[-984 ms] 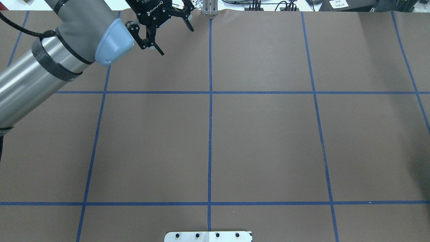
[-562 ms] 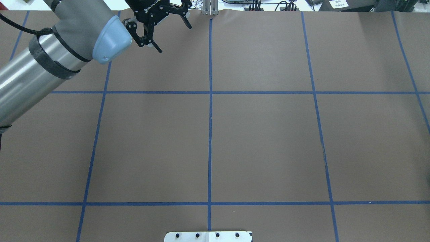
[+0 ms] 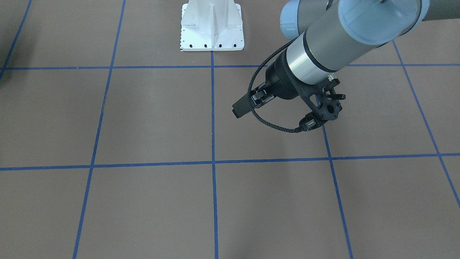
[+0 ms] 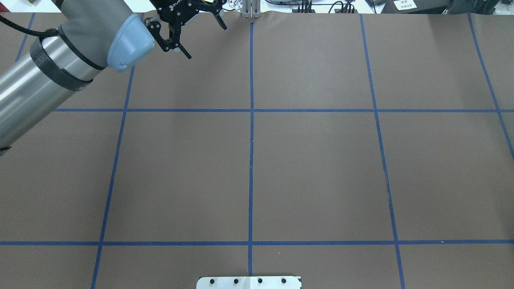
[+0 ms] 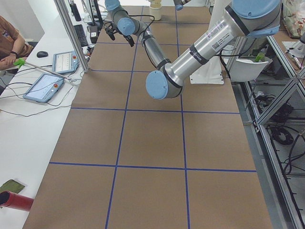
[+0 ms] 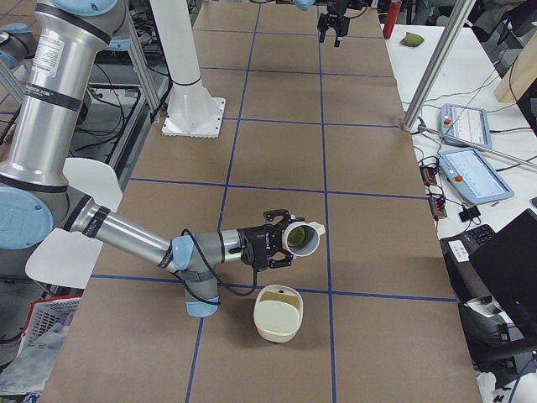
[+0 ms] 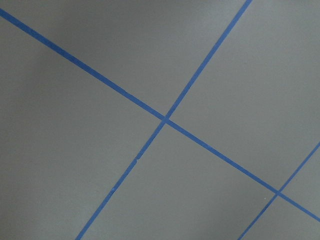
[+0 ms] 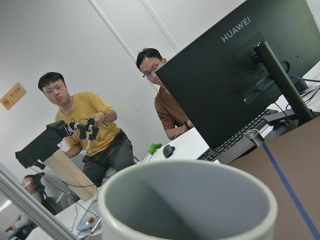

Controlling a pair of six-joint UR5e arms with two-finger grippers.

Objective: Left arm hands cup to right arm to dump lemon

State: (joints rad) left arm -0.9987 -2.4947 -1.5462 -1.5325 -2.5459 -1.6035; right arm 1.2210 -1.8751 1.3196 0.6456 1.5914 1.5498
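The white cup (image 6: 309, 231) lies tipped on its side in the air at my right gripper (image 6: 284, 241), held in its fingers. The dull yellow-green lemon (image 6: 294, 239) shows inside the cup's mouth. In the right wrist view the cup's rim (image 8: 150, 172) and grey inside fill the bottom, and the lemon is hidden there. My left gripper (image 4: 207, 42) is open and empty at the table's far edge, and it also shows far off in the exterior right view (image 6: 333, 35). The left arm's wrist bracket (image 3: 323, 104) carries a braided cable.
A cream bowl (image 6: 278, 315) stands on the table just below and in front of the tipped cup. The white arm pedestal (image 3: 212, 27) stands at the robot's side. An aluminium post (image 6: 436, 75), tablets (image 6: 466, 126) and operators (image 8: 85, 120) lie beyond the far edge.
My left arm has shifted only slightly, up and to the left in the overhead view, with its gripper still open and empty.
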